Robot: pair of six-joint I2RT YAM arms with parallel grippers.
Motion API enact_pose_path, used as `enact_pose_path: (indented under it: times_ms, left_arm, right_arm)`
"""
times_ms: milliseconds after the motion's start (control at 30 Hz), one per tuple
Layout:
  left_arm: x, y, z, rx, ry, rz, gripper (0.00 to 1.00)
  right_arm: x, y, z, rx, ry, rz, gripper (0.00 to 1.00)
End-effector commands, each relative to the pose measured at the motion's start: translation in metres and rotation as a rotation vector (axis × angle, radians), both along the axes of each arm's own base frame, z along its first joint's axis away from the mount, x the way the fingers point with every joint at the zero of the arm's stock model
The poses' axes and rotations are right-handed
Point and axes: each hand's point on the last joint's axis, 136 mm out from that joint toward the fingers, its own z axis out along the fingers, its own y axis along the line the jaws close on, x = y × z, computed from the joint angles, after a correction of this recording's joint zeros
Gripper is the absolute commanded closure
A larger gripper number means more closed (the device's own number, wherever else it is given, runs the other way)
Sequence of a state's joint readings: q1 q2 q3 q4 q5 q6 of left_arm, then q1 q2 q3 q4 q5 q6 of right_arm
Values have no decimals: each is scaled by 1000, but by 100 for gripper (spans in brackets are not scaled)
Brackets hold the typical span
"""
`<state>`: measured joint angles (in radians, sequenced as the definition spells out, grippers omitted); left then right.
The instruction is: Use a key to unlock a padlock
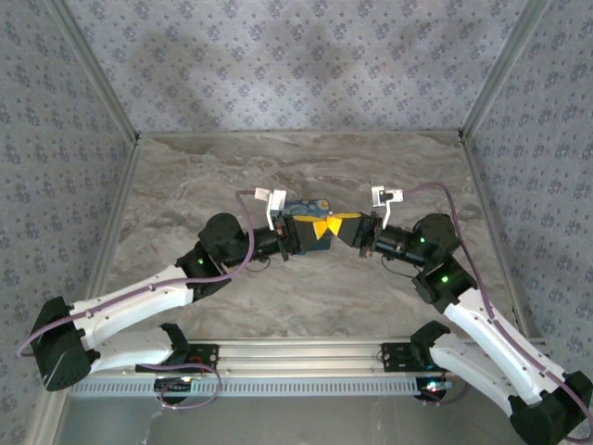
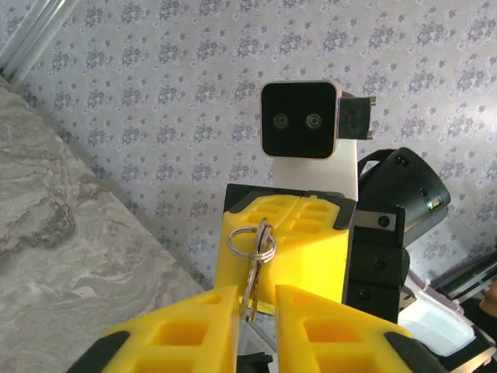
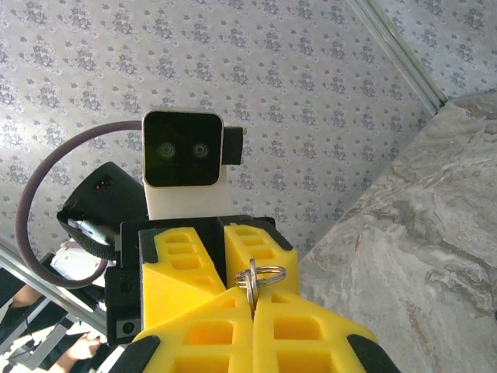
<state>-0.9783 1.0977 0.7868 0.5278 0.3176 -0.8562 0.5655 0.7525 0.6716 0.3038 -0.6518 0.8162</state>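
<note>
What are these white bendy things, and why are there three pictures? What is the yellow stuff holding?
They are two robot arms bolted to a marble table. One picture looks down from above. The other two come from a small camera on each wrist, so each sees its own yellow fingers. The right gripper is pinched shut on a little key, with its key ring poking out. The left gripper has its fingers slightly apart, one on each side of that key. From above, a blue thing shows by the left gripper, too blurry to name.
</note>
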Motion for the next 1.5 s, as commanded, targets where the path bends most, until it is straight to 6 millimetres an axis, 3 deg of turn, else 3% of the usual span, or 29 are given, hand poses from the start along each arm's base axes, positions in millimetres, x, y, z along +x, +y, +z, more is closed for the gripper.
enact_pose_path:
  times_ms: [0,333,433,567,900,1467]
  left_arm:
    - [-7,11,38,-95,-74,15,78]
    - [-9,10,41,-99,-77,0,79]
    - [-8,6,38,-89,-67,-9,72]
    - [-7,1,36,-92,-59,-22,73]
    - [-9,-4,40,-95,-71,-41,100]
    - [-9,0,38,-85,-69,-28,100]
  right_arm:
    - [-10,0,5,8,-23,31,100]
    - [-10,0,8,19,-25,34,100]
    - [-11,-1,11,33,-28,39,100]
    - [-12,-1,14,39,-33,37,100]
    - [-12,-3,14,38,-31,35,100]
    - [-6,-15,14,54,-10,-15,100]
